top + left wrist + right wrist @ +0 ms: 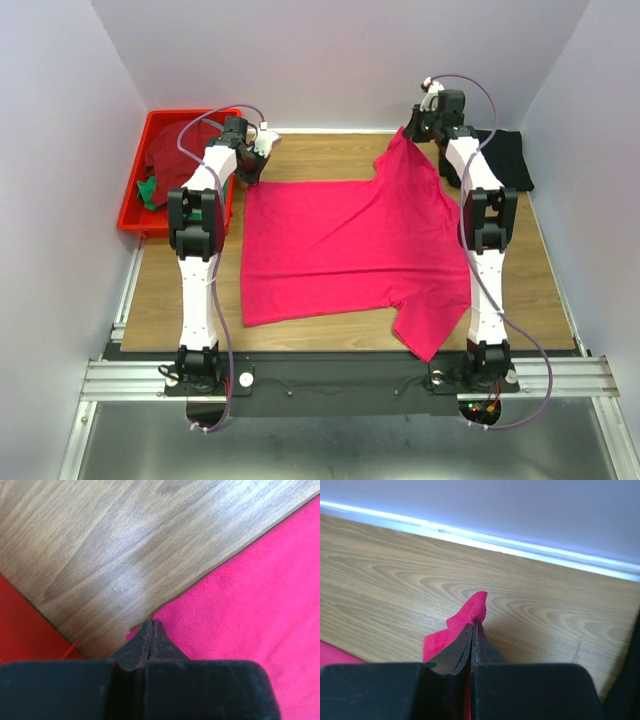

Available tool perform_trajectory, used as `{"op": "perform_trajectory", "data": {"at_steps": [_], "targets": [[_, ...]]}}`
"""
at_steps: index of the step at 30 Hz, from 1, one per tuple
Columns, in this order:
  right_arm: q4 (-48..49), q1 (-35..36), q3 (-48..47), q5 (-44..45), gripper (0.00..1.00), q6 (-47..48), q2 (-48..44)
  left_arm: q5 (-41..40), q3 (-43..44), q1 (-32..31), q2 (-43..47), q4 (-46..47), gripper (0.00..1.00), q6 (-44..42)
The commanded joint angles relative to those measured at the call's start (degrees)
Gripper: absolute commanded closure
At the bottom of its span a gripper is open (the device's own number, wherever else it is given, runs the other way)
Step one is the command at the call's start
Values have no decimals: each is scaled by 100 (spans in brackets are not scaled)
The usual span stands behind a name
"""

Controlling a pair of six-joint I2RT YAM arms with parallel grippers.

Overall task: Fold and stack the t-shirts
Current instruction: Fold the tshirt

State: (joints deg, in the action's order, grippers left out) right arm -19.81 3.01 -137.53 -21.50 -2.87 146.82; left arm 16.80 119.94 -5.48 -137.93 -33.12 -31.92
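From above, the pink-red t-shirt (pixel 350 250) is lying spread across the wooden table (pixel 300 155). The left gripper (pixel 250 172) is sitting at its far left corner, and the right gripper (pixel 412 130) is lifting its far right corner. This view is showing the black t-shirt (pixel 508 155) at the far right and the red bin (pixel 135 215) at the far left, holding the dark red t-shirt (pixel 175 155) and the green t-shirt (pixel 150 190).

The left wrist view is showing the left gripper (pixel 151 630) clenched on the shirt's corner, pink cloth (pixel 250 605) lying on both sides of its tips.

The right wrist view is showing the right gripper (pixel 472 630) pinching a pink fold (pixel 470 611) that is poking up past its tips.
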Motion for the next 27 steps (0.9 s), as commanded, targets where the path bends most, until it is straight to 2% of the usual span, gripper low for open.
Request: {"op": "perform_trajectory", "data": {"at_steps": [1,7,17,27], "targets": [[145,-72,-19,-127,99,-38,-760,166,232,82,433,87,100,-104],[153,-133,341,-153,99,68,-1138,324,-23,82,810,148,100,-332],[144,-160,1097,-171,99,243,-1604,359,-1191,82,1734,991,100,-543],[144,-160,1475,-232,99,199,-2052,403,-1930,82,2358,1150,100,-1070]]}}
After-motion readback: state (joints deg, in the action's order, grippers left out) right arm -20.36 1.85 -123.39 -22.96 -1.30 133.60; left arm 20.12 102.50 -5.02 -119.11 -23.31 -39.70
